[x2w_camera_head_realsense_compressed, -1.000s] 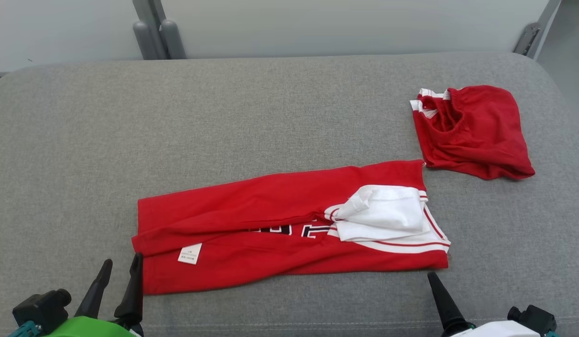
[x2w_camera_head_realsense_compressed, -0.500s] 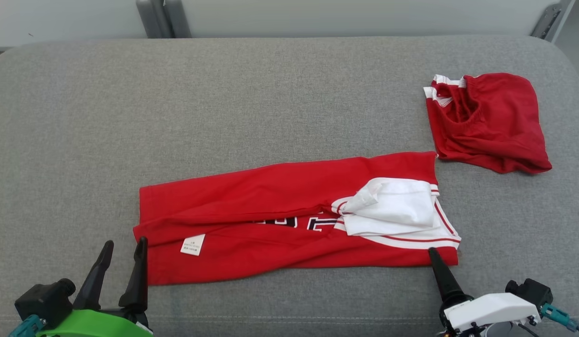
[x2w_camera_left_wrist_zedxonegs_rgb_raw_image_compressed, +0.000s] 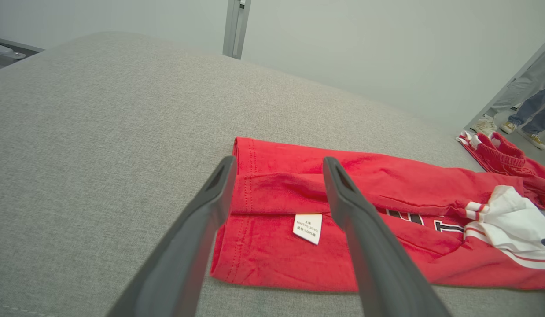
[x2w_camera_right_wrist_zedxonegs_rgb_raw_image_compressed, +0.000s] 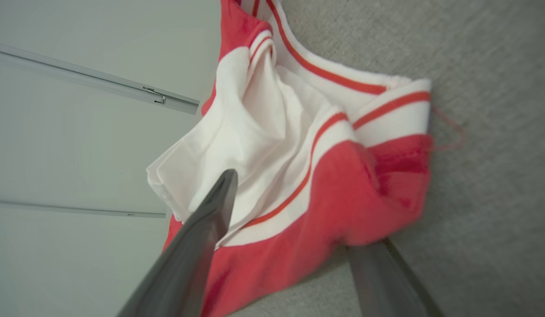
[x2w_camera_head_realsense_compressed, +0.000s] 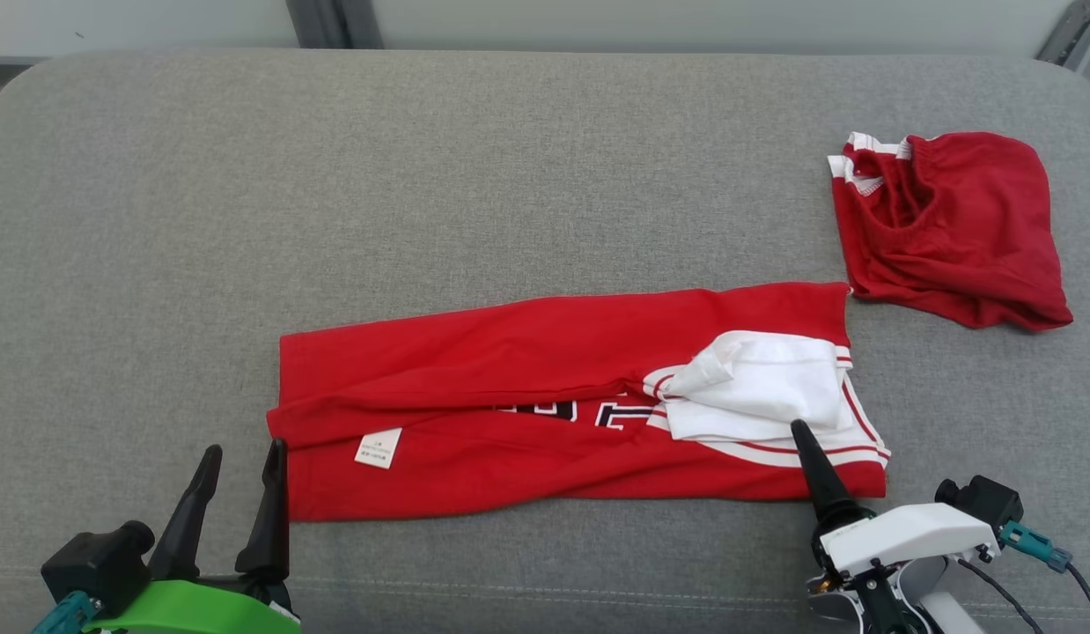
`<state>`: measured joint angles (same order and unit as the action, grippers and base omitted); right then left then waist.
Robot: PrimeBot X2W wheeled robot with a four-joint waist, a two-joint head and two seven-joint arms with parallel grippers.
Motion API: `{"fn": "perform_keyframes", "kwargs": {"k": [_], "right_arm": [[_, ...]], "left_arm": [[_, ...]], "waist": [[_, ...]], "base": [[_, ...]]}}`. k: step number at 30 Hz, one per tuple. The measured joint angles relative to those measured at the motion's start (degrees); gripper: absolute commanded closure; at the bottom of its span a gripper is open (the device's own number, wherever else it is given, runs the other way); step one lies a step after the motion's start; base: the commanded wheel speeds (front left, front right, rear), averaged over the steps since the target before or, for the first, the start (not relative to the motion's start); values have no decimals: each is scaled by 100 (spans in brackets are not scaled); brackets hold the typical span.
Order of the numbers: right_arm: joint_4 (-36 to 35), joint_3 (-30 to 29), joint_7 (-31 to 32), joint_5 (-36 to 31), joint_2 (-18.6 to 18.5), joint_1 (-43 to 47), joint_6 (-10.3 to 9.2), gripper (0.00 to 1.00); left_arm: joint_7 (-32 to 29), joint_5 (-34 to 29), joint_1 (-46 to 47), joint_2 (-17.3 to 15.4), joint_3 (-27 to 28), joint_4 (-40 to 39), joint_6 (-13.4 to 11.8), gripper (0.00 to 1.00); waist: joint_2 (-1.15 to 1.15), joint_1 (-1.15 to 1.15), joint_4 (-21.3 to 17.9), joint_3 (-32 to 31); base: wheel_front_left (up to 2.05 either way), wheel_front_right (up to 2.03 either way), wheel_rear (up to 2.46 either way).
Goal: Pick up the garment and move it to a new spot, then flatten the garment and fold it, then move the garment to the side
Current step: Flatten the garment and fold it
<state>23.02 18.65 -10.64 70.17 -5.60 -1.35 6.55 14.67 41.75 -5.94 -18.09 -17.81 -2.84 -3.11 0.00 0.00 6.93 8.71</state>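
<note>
Garment (x2w_camera_head_realsense_compressed: 554,414): red jersey, folded lengthwise into a strip, lying left to right on the near middle of the cushion (x2w_camera_head_realsense_compressed: 510,176). The white sleeve is at the right end and the label (x2w_camera_head_realsense_compressed: 378,447) at the near left.

Right gripper (x2w_camera_head_realsense_compressed: 813,467): fingers spread wide, straddling the near right corner. One finger lies over the white band. The other seems to run under the cloth (x2w_camera_right_wrist_zedxonegs_rgb_raw_image_compressed: 325,198), though its tip is hidden. Nothing is clamped yet.

Left gripper (x2w_camera_head_realsense_compressed: 246,449): fingers wide apart, just short of the near left corner, with the hem (x2w_camera_left_wrist_zedxonegs_rgb_raw_image_compressed: 387,185) ahead of the gap and nothing held.

Shorts (x2w_camera_head_realsense_compressed: 950,229): red, bunched, at the far right, just clear of the strip.

Step, as judged: taking both ends for the next fold.

Handling:
- Ease the left gripper forward until the hem sits between its fingers.
- Close each side on all layers, loose sleeve included.
- Lift both ends level so the strip does not skew.

Change from a second ago:
- The camera has tipped down, shifting the whole view.
- The right gripper has advanced from short of the near edge onto the white band.
- The left gripper sits much as it did, and both stay open.
- The garment's lie is unchanged.
</note>
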Motion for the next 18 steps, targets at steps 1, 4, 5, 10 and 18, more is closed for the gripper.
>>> {"fn": "perform_keyframes", "kwargs": {"k": [1, 4, 5, 10, 18], "right_arm": [[34, 3, -1, 0, 0, -20, 1, 0], [105, 33, -20, 1, 1, -106, 46, 0], [125, 38, -26, 1, 7, -138, 49, 0], [238, 49, -43, 45, 5, -355, 49, 0], [354, 40, -69, 121, 4, -652, 49, 0]], "left_arm": [[0, -20, 0, 19, 7, 1, 0, 0], [0, -20, -26, 78, 78, -1, -2, 0], [0, -20, -37, 82, 98, 0, -10, 0], [0, -37, -130, 125, 116, 1, -11, 0], [0, -68, -138, 178, 122, -3, 2, 0]], "waist": [[0, 0, 16, 1], [0, 0, 53, -1], [0, 0, 56, 1], [0, 0, 78, 11], [0, 0, 108, 32]], "base": [[0, 0, 0], [0, 0, 0], [0, 0, 0], [0, 0, 0], [0, 0, 0]]}}
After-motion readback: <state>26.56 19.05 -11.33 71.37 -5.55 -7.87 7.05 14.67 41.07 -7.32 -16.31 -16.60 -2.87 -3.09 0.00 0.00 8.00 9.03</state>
